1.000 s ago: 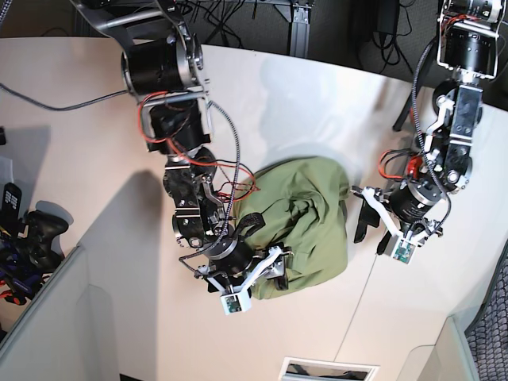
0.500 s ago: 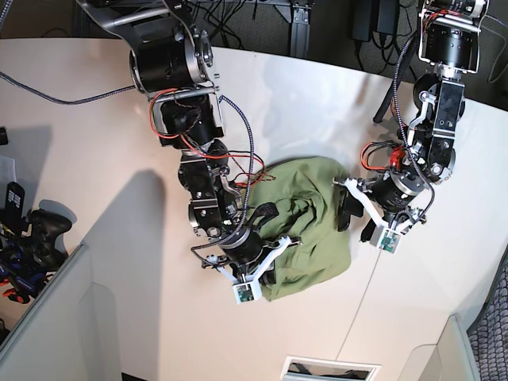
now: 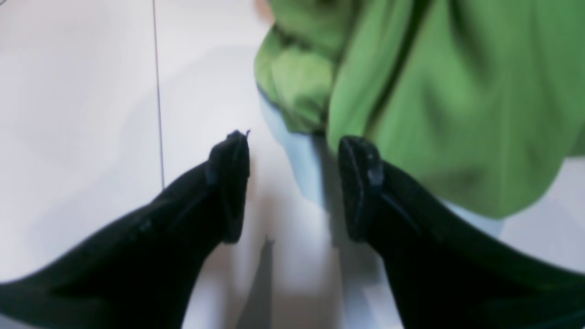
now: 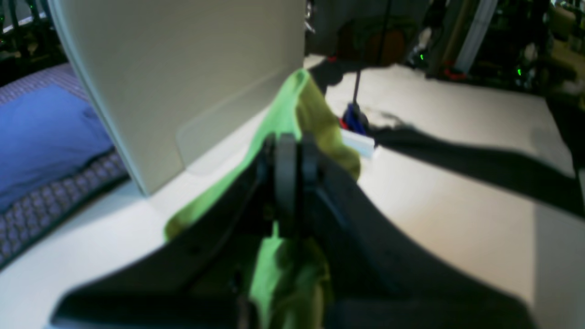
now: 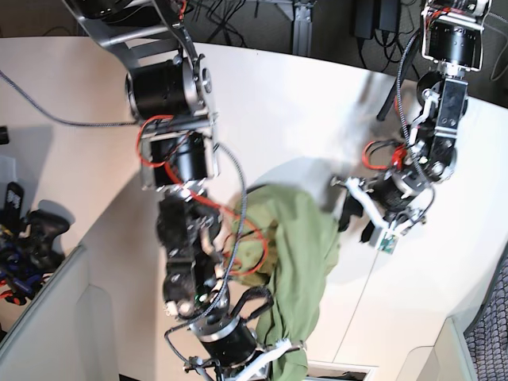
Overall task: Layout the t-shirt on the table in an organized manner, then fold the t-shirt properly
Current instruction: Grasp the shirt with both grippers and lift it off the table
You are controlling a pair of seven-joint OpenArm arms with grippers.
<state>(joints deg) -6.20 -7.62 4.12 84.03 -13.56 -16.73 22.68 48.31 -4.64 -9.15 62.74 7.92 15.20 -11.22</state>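
In the base view, the right arm reaches far down the left side, its joints stretched toward the near edge of the smooth white counter (image 5: 95,103). The right hand (image 4: 288,155) is pinched tight on a fold of the olive-green soft cotton t-shirt (image 5: 298,262), pulling the cloth into a long draped strip that trails from mid-counter to that near edge. Further right, the left arm hangs down from the far side, wrist bent toward the shirt's edge. The left hand (image 3: 292,183) stands half open, holding nothing, its black fingers (image 3: 228,178) low over the counter just beside the cloth.
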